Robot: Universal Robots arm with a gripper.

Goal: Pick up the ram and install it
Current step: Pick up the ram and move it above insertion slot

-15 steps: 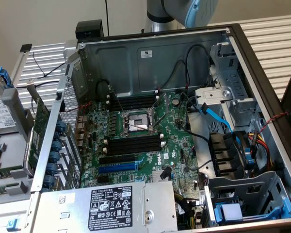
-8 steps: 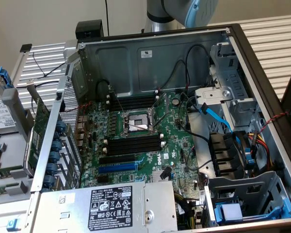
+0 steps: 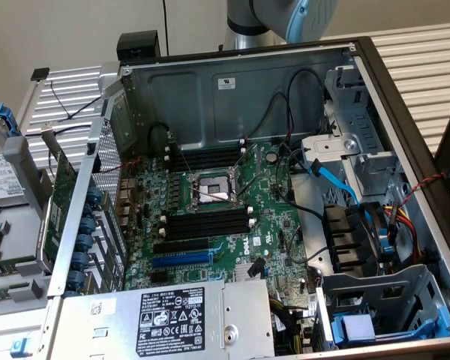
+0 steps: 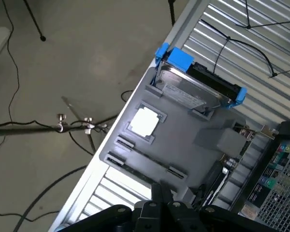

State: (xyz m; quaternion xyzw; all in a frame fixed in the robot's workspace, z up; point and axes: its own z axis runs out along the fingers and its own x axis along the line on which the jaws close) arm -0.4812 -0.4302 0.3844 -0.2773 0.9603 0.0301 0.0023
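Locating the ram (image 4: pixel 146 158): probably the dark narrow strip lying in a groove of the gray tray (image 4: pixel 183 135), along the edge farthest from the hard drive (image 4: pixel 193 89); not certain. Gripper (image 4: pixel 165 200) hangs above that edge, jaws closed, nothing between them. Black memory slots (image 3: pixel 207 223) on the motherboard (image 3: pixel 270 232) stand bare. Judgement: pickup not yet made, the whole install remains.

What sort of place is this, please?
Probably a robotics lab workbench: an open computer case with its motherboard exposed lies on a slatted metal table, and a robot arm rises beyond it.
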